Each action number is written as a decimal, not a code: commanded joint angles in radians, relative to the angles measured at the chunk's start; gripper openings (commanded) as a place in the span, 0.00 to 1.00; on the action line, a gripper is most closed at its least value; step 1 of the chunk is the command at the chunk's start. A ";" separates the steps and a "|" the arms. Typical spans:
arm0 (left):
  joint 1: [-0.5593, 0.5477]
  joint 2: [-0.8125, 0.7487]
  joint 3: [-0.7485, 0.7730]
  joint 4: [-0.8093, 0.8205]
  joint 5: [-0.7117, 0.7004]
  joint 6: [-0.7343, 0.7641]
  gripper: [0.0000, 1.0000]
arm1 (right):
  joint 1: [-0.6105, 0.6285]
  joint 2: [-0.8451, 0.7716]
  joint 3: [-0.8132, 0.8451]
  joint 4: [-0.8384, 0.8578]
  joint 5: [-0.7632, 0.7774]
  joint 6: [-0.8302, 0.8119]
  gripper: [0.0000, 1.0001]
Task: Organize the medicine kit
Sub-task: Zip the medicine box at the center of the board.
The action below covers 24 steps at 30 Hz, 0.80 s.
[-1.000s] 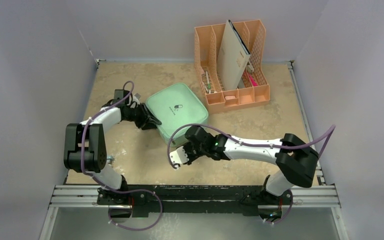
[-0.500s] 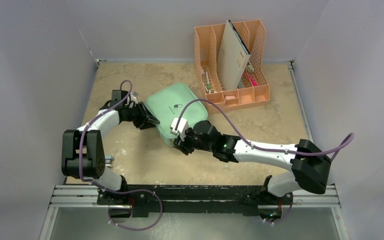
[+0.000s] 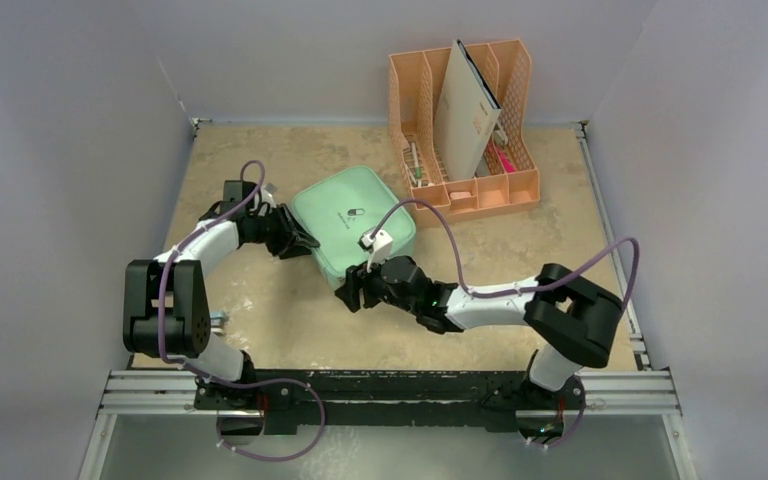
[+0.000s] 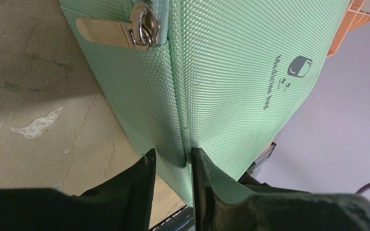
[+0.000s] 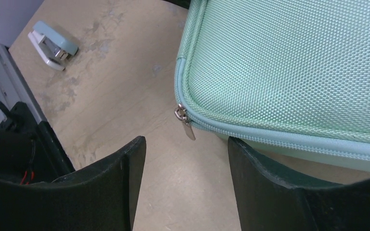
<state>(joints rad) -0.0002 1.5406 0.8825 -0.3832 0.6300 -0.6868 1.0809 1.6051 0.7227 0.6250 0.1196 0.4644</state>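
1. Your medicine kit (image 3: 353, 228), a mint-green rounded-rectangular case of woven fabric with a zipper round its edge, lies flat on the mottled tan table (image 3: 260, 160). It sits near the middle, lid up, with its small dark pill logo (image 3: 357, 213) showing.
2. Your left gripper (image 3: 303, 243) is at the kit's left edge. In the left wrist view its black fingers (image 4: 147, 175) stand close together at the raised seam of the kit, with a gap between them.
3. Further along that side from the fingers, a metal zipper pull (image 4: 144, 24) with a flat tab lies against the kit's wall.
4. Your right gripper (image 3: 352, 292) is low over the table at the kit's near corner. Its jaws stand wide apart, hold nothing, and touch nothing.
5. Ahead of that gap, the right wrist view shows a small pull hanging at the kit's rounded corner, apart from both fingers. You cannot tell whether it is the same pull.
6. The zipper along that near side is closed.
7. A small light-blue and white stapler (image 5: 53, 41) lies on the table, well apart from the kit.
8. A peach-orange plastic file organizer (image 3: 490, 198) stands at the table's far side, just beside the kit's far right corner. A tall beige folder (image 3: 465, 115) stands upright in it.
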 commanded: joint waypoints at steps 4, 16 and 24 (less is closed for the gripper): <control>0.011 -0.034 -0.027 0.015 -0.009 0.030 0.30 | 0.009 0.072 0.017 0.195 0.114 0.112 0.66; -0.018 -0.058 -0.080 0.079 -0.003 -0.034 0.30 | 0.036 0.096 0.017 0.278 0.183 0.186 0.51; -0.051 -0.069 -0.084 0.102 0.013 -0.069 0.29 | 0.057 0.130 0.025 0.312 0.242 0.229 0.52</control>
<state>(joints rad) -0.0196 1.4994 0.8185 -0.2935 0.6170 -0.7322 1.1358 1.7218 0.7227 0.8238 0.2646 0.6556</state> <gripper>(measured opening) 0.299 0.519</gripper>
